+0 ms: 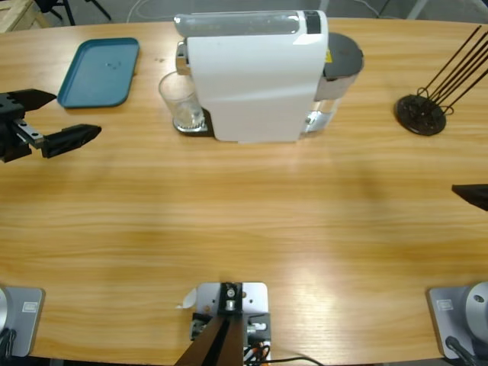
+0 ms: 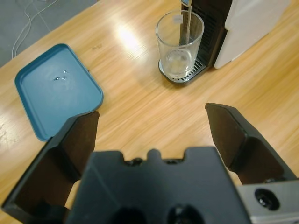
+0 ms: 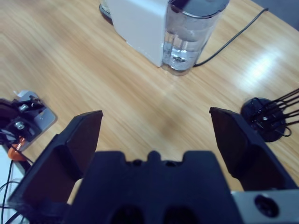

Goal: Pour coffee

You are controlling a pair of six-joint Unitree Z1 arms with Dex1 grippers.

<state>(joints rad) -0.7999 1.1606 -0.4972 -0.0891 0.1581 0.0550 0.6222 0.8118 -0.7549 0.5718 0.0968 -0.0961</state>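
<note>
glass (image 2: 180,46) under machine (image 1: 255,76) spout — empty

Tray, rack and cable on the wooden table

A teal tray (image 1: 99,72) lies flat near the far left of the wooden table (image 1: 244,229), a few droplets on it. A black wire rack (image 1: 421,114) stands at the far right, its thin rods slanting upward. A black cable (image 3: 233,37) trails across the wood.

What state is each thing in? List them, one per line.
glass: upright on the drip tray, nothing falling in, no coffee at the bottom.
coffee machine: not dispensing.
water tank: partly filled.
blue tray: empty, flat.
left gripper: open, empty.
right gripper: open, empty.
</note>
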